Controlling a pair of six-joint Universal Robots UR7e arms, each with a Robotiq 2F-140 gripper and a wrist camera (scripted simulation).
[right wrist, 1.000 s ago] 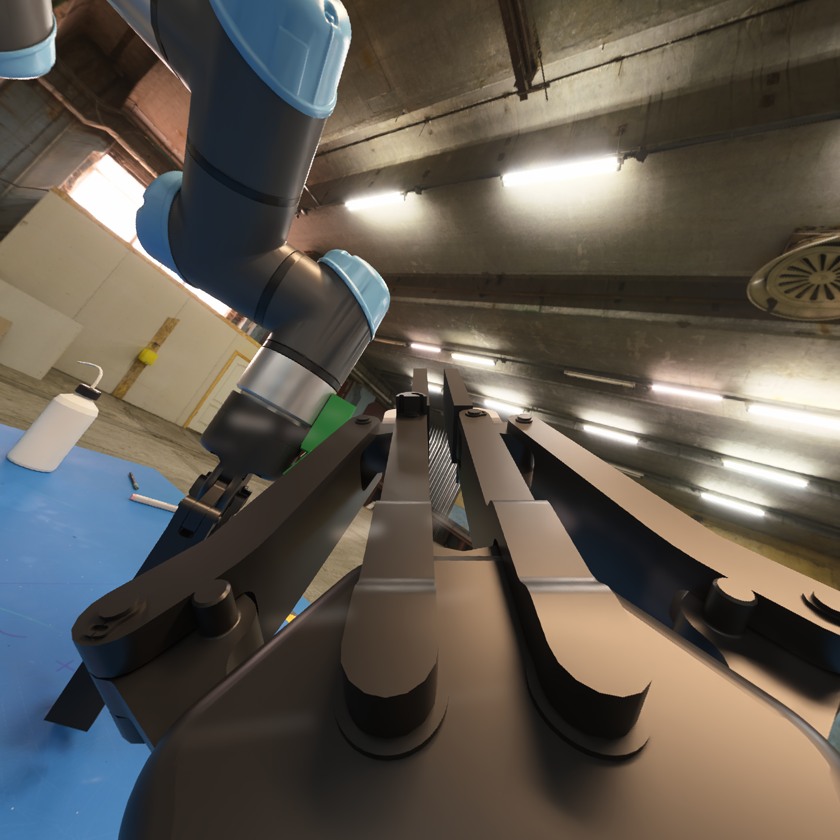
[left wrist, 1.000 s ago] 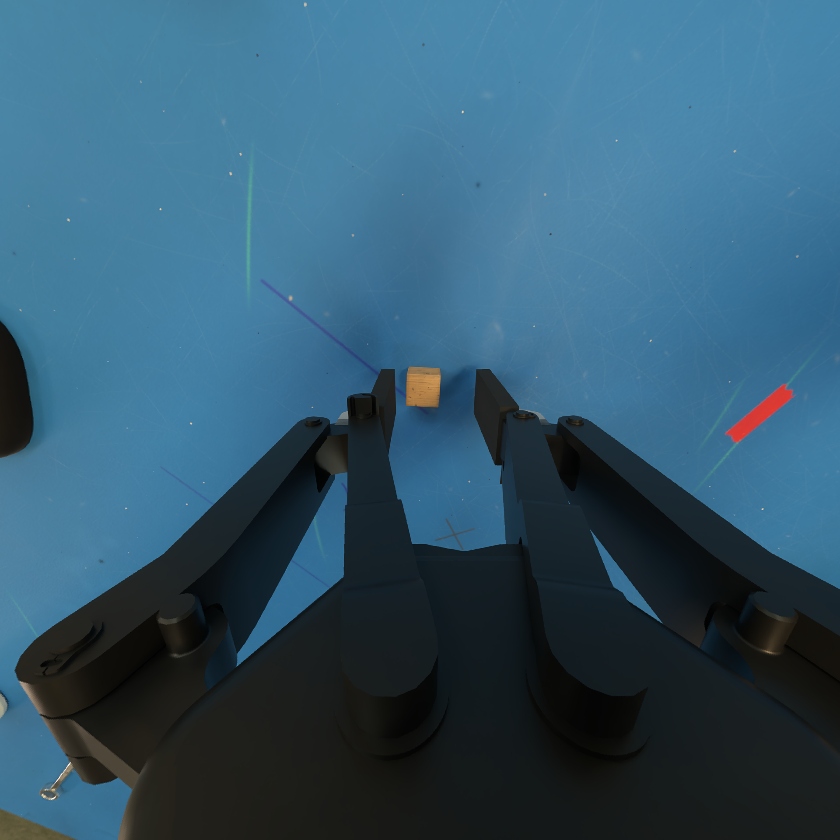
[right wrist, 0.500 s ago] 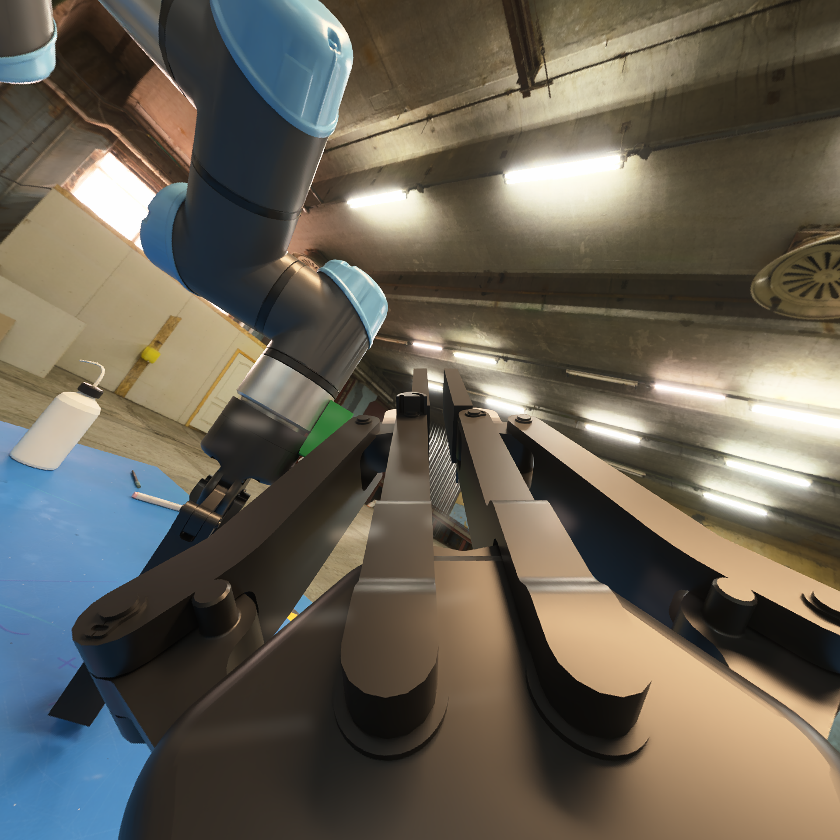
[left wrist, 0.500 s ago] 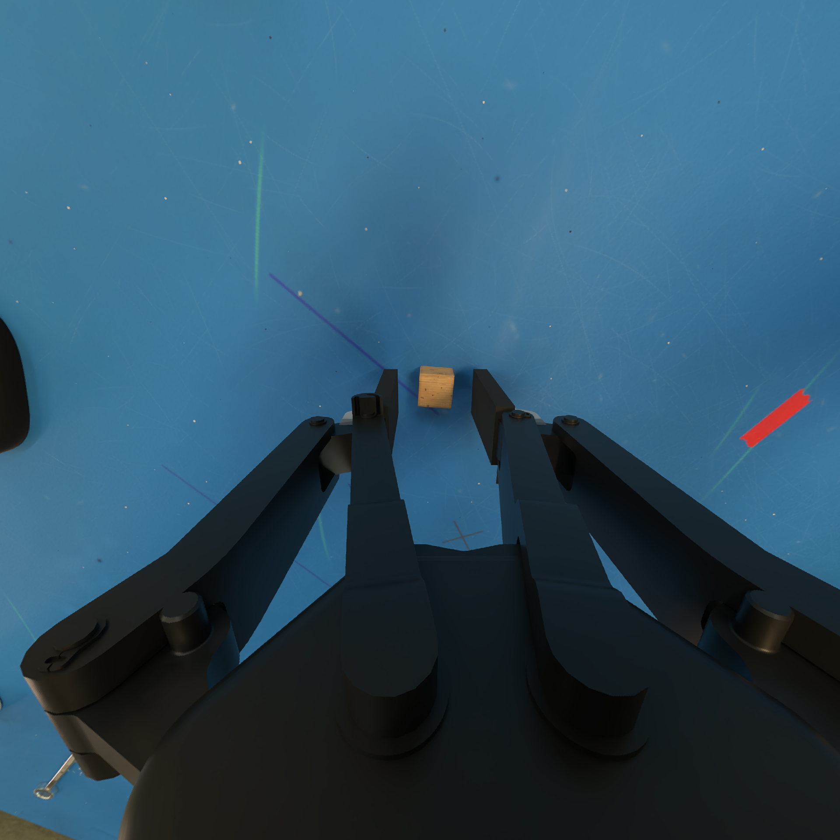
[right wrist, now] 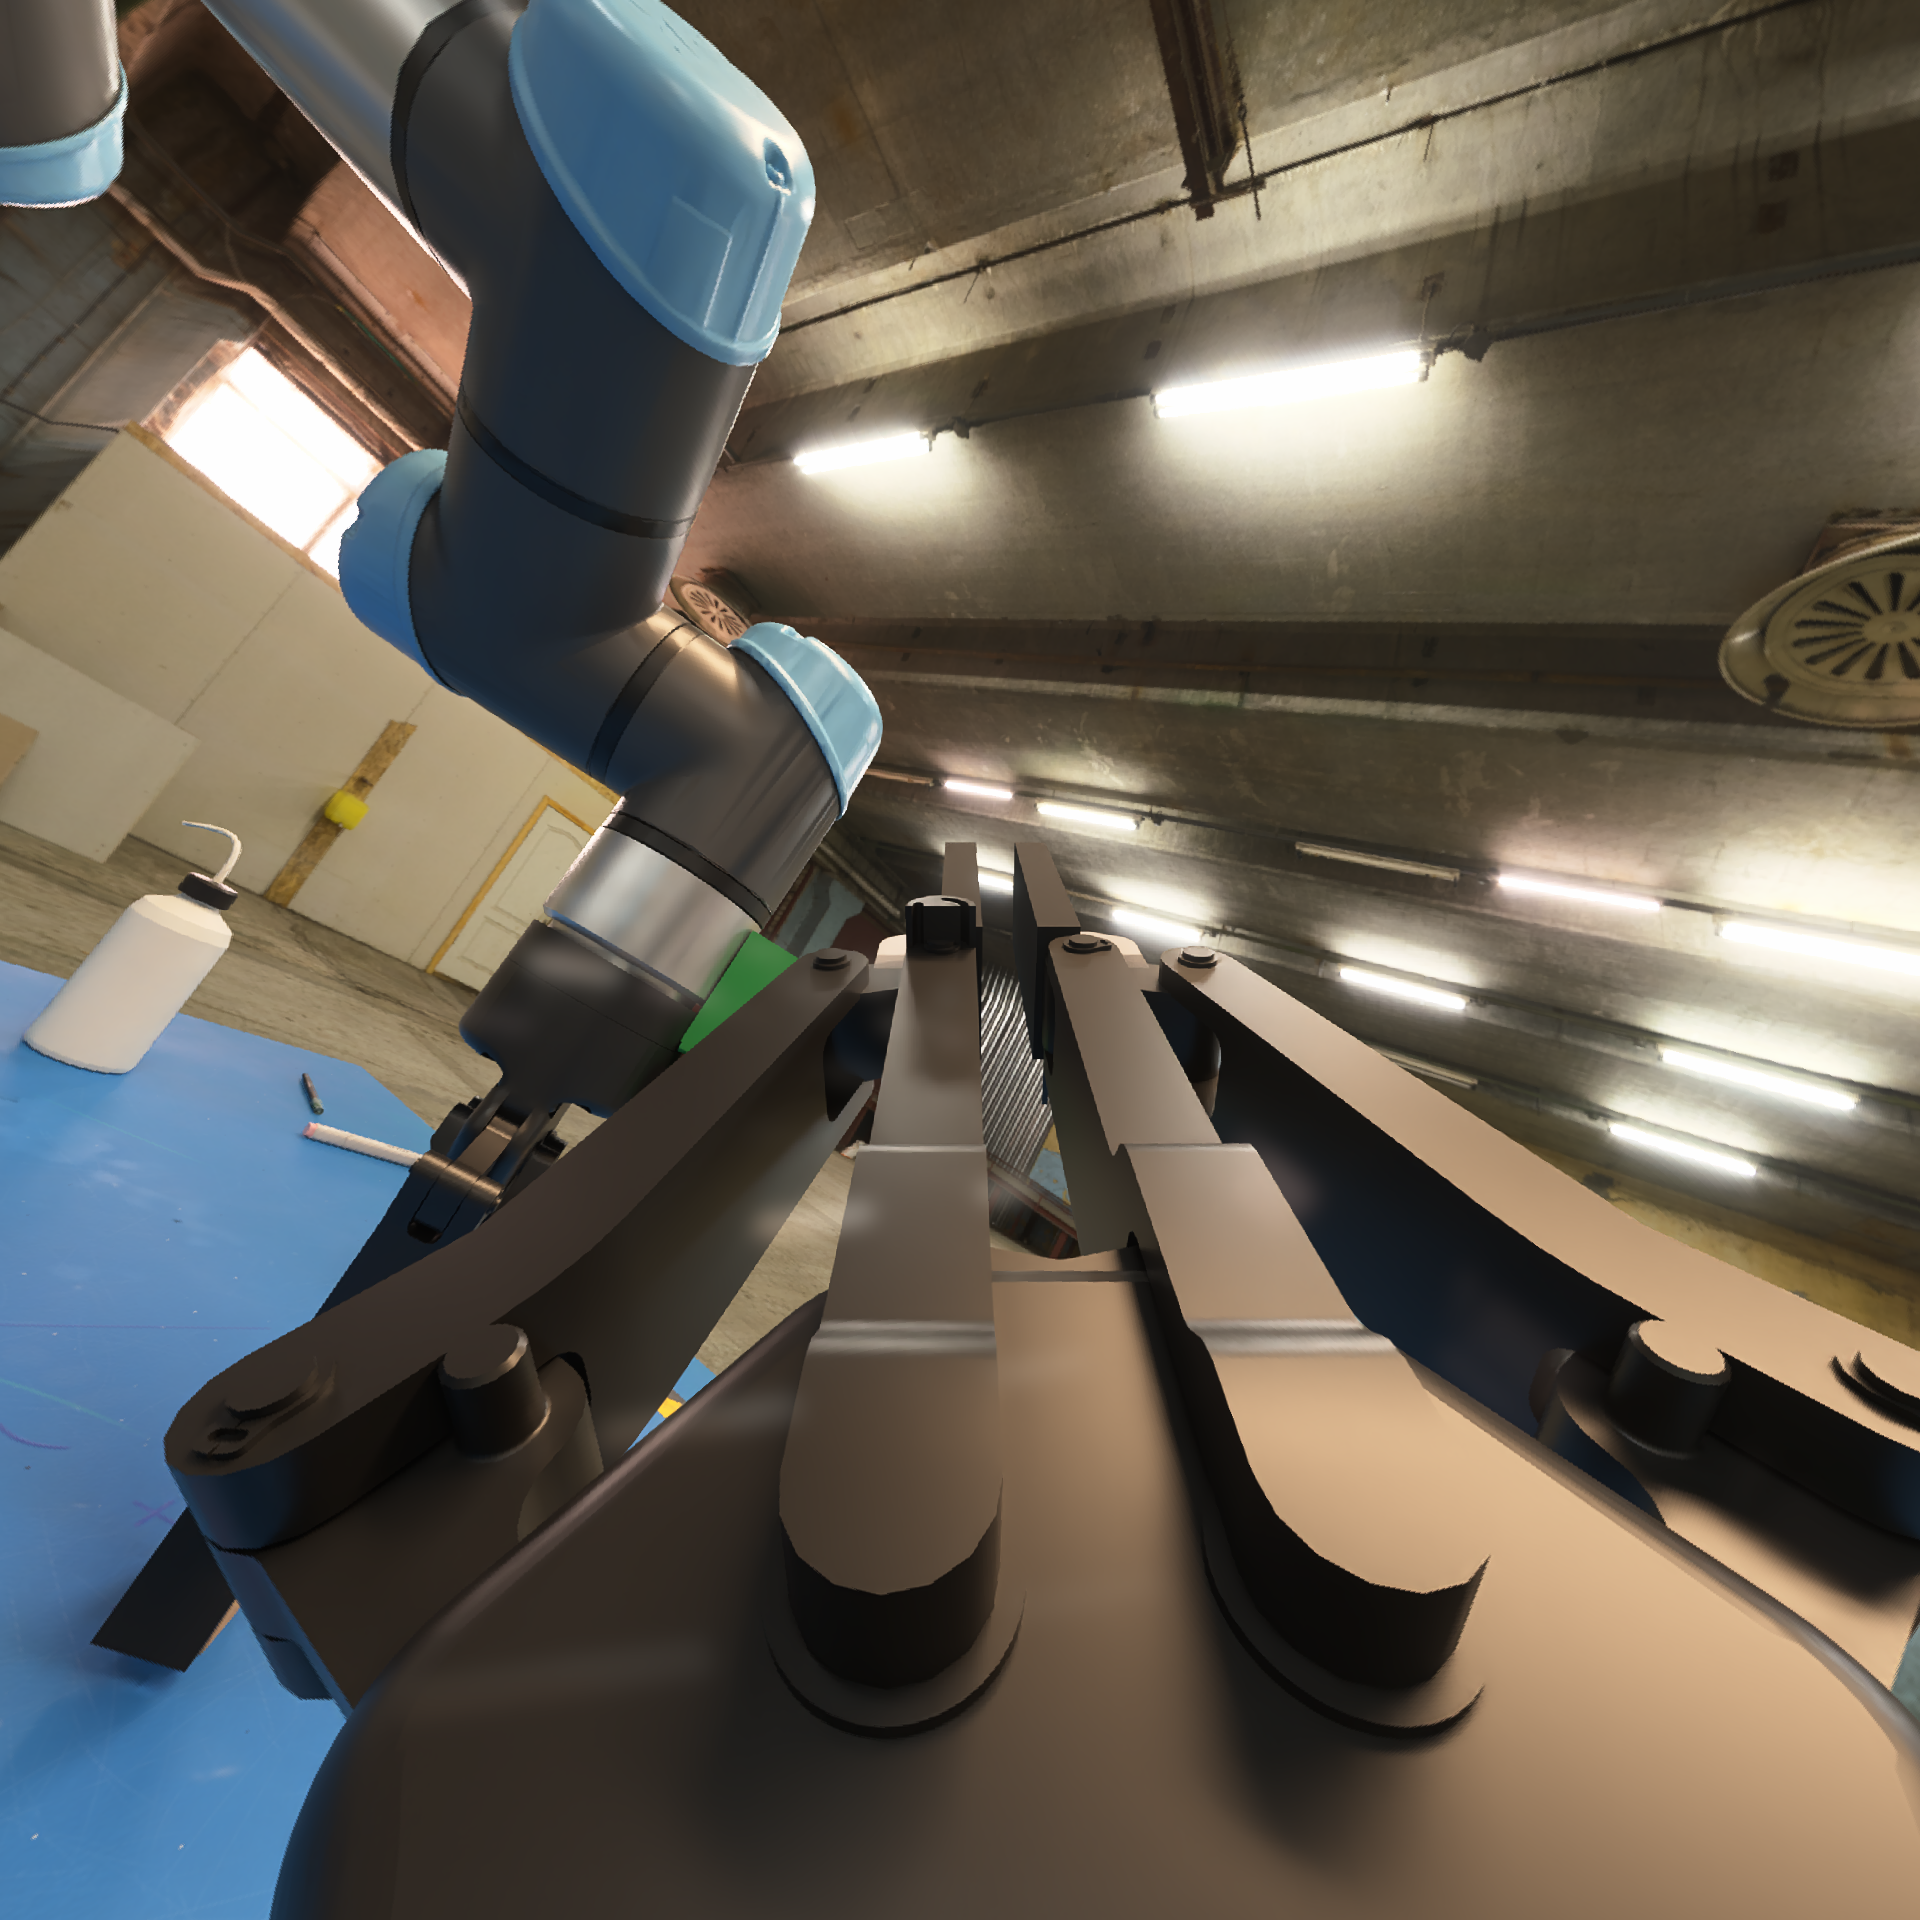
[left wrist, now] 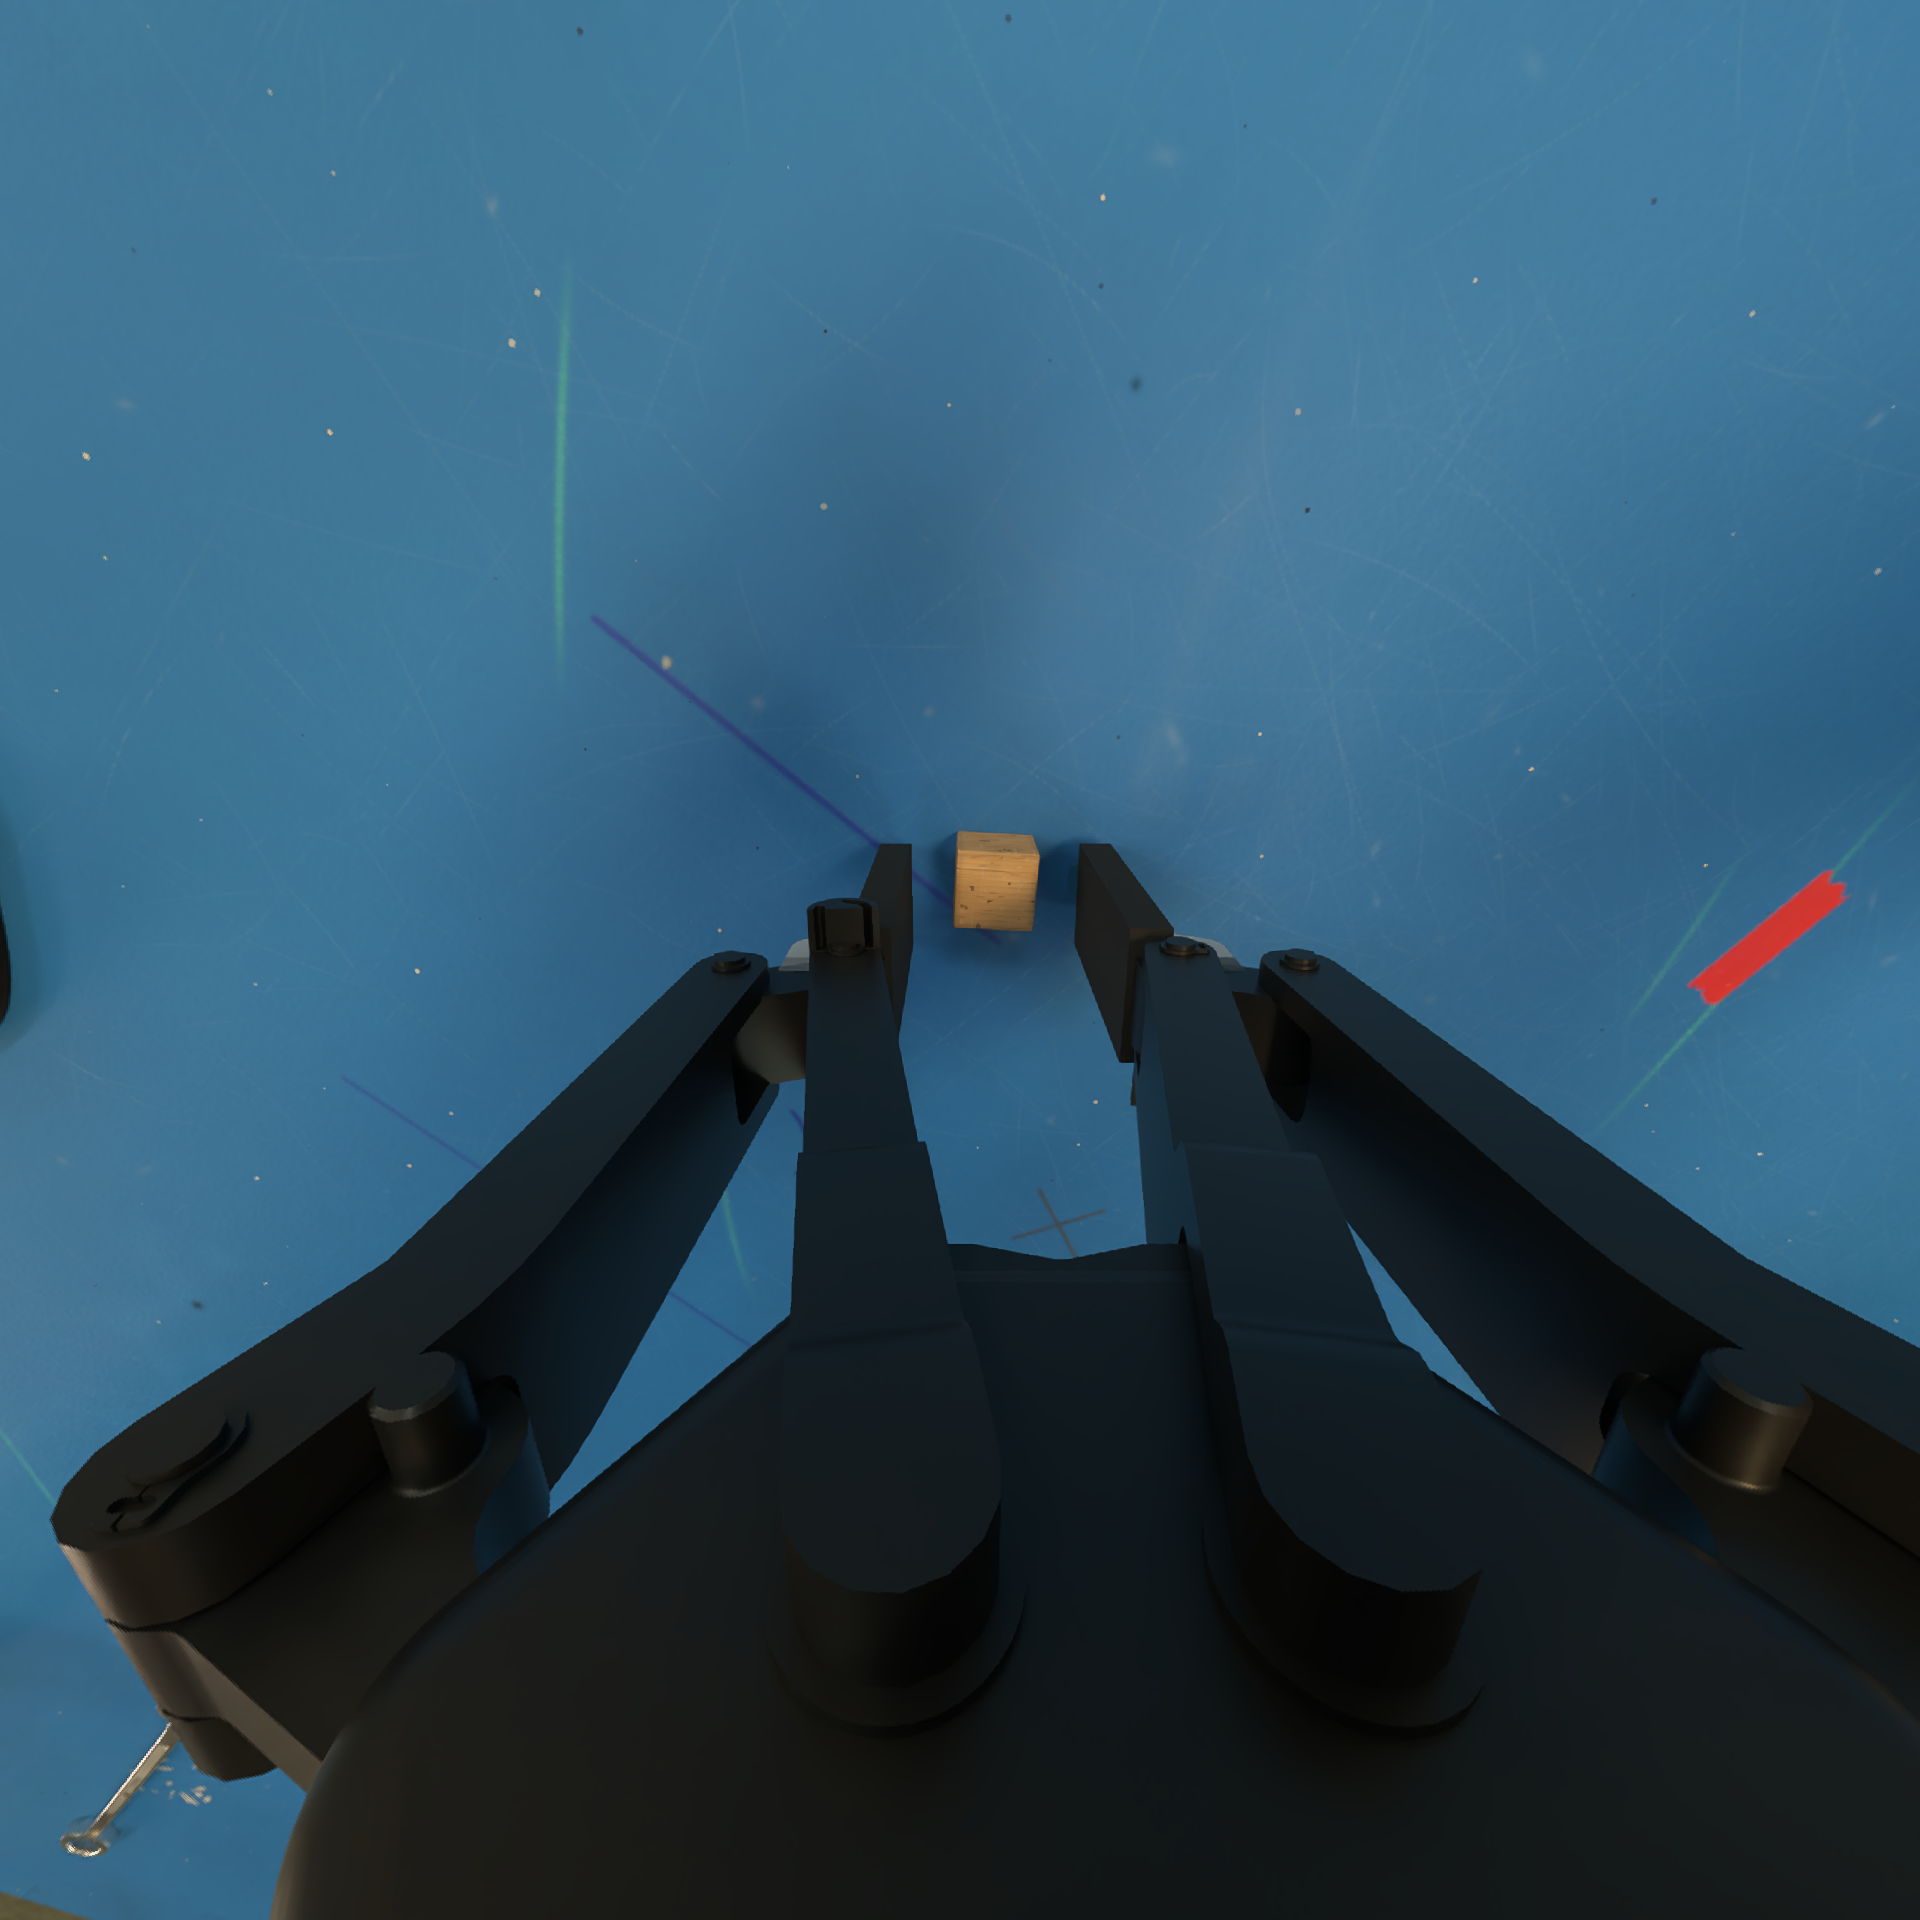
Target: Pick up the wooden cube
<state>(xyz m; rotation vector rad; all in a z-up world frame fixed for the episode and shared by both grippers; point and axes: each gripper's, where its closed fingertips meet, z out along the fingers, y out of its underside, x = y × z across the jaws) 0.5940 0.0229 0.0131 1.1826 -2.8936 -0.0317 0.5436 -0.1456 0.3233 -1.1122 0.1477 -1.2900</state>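
Two black fingers of the left gripper (left wrist: 995, 883) pointed down at the blue bench (left wrist: 1351, 416), its jaws spread with the wooden cube (left wrist: 996, 880) standing between the tips. A narrow strip of blue showed on each side of the cube, so neither finger touched it. The cube rested on the bench, across a thin dark line drawn on the surface. A red strip of tape (left wrist: 1768, 937) lay well off to the right, and a small metal key (left wrist: 116, 1806) near the lower left corner.

The right gripper (right wrist: 995, 883) was tilted up toward the ceiling, jaws pressed nearly together and holding nothing. Beyond it stood the left arm (right wrist: 582, 520), a white squeeze bottle (right wrist: 135, 977) on the bench, and a white marker (right wrist: 358, 1141) near the bench edge.
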